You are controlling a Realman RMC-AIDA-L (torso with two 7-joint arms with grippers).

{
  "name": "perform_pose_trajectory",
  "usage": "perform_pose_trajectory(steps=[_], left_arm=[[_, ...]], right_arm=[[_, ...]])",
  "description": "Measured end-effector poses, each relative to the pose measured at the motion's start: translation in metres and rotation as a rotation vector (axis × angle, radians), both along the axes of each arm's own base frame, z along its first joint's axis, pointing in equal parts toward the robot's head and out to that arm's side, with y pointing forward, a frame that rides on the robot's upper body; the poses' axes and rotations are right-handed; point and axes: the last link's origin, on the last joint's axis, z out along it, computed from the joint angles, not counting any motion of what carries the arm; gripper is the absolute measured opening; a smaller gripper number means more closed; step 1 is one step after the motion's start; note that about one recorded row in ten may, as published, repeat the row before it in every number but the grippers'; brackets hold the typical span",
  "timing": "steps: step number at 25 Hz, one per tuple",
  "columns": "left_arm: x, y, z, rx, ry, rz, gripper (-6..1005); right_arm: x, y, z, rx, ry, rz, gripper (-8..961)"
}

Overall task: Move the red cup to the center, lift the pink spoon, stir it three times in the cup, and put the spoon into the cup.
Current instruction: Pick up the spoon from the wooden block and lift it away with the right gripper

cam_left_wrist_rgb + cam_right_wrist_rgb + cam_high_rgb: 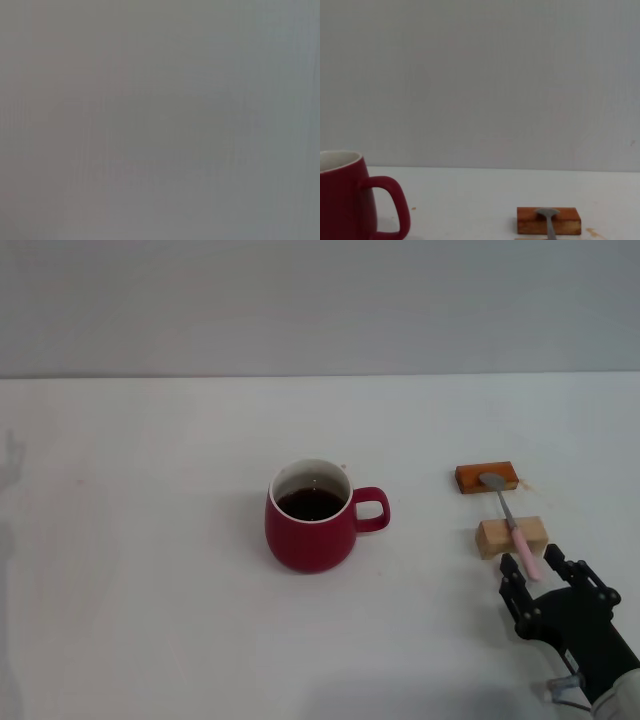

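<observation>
The red cup [310, 525] stands near the middle of the white table [150, 590], its handle pointing right and dark liquid inside. It also shows in the right wrist view [342, 200]. The pink spoon [512, 523] lies to its right, with the silver bowl on an orange-brown block [485, 477] and the pink handle across a tan block [510, 537]. My right gripper [532, 567] is at the front right, open, with a finger on each side of the handle's near end. The spoon's bowl [547, 214] shows in the right wrist view. The left gripper is out of view.
The orange-brown block [548, 223] also shows in the right wrist view, to the right of the cup's handle. A plain grey wall runs behind the table. The left wrist view shows only a blank grey surface.
</observation>
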Motion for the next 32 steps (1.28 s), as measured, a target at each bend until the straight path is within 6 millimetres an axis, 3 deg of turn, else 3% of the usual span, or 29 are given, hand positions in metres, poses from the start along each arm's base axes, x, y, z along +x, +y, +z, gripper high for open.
perform_pose_trajectory(steps=[21, 32], left_arm=[[0.003, 0.003, 0.0, 0.003, -0.003, -0.007, 848], [0.003, 0.003, 0.001, 0.003, 0.0, -0.007, 847]], right_arm=[[0.0, 0.011, -0.001, -0.018, -0.019, 0.006, 463], [-0.003, 0.013, -0.002, -0.018, -0.016, 0.01, 391]])
